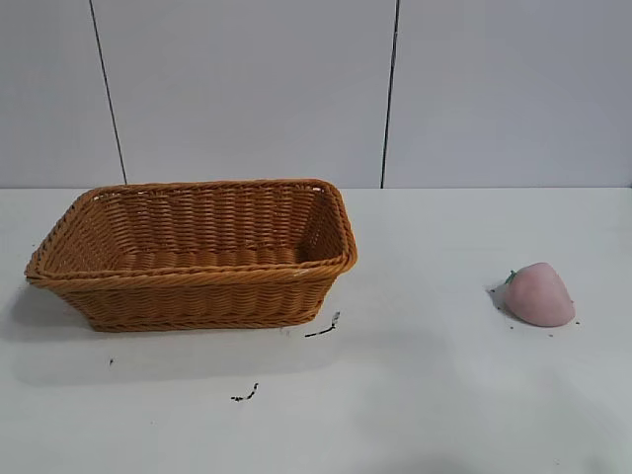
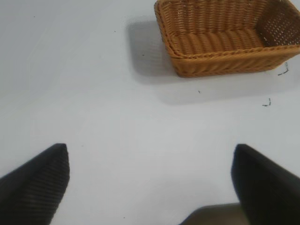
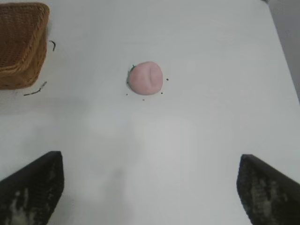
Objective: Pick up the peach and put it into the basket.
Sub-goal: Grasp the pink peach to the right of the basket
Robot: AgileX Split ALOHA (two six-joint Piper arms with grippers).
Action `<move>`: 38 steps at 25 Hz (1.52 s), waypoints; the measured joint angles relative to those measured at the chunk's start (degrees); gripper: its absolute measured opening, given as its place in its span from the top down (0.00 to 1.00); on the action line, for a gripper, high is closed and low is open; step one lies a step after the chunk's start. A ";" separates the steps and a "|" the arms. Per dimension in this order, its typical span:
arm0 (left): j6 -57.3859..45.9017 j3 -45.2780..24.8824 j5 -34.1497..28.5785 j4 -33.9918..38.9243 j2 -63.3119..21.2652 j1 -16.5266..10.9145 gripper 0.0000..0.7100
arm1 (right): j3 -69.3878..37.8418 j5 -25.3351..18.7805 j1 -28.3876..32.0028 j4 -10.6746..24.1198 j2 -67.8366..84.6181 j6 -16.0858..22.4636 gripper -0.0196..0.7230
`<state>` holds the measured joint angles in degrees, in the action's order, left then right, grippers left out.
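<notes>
Waiting to start: the peach (image 1: 538, 294) sits on the white worktop (image 1: 425, 395), well apart from the basket (image 1: 197, 281).

Nothing has been picked up yet, so the job looks to be at its very first step. The right claw (image 3: 150, 187) hangs over the worktop with its fingers spread wide and nothing between them, and the peach lies ahead of it. The left claw (image 2: 150, 183) is wide open and holds nothing too, with the basket farther off. A few small dark scraps (image 1: 323, 329) lie by the basket. Next, I think the right claw must reach to the peach, go down around it, and squeeze gently, as it is round and could roll.
</notes>
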<state>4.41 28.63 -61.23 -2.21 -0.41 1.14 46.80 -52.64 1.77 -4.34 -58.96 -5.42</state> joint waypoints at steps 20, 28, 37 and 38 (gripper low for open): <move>0.00 0.00 0.00 0.00 0.00 0.00 0.03 | 22.40 7.03 -5.31 3.11 -41.48 0.87 0.05; 0.00 0.00 0.00 0.00 0.00 0.00 0.03 | 22.45 13.58 -5.31 4.34 -52.48 1.95 0.05; 0.00 0.00 0.00 0.00 0.00 0.00 0.03 | 22.45 16.43 -5.31 3.81 -57.81 1.98 0.05; 0.00 0.00 0.00 0.00 0.00 0.00 0.03 | 22.45 16.91 -5.31 3.81 -57.81 1.98 0.05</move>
<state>4.41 28.63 -61.23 -2.21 -0.41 1.14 69.25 -35.72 -3.55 -0.53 -116.77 -3.44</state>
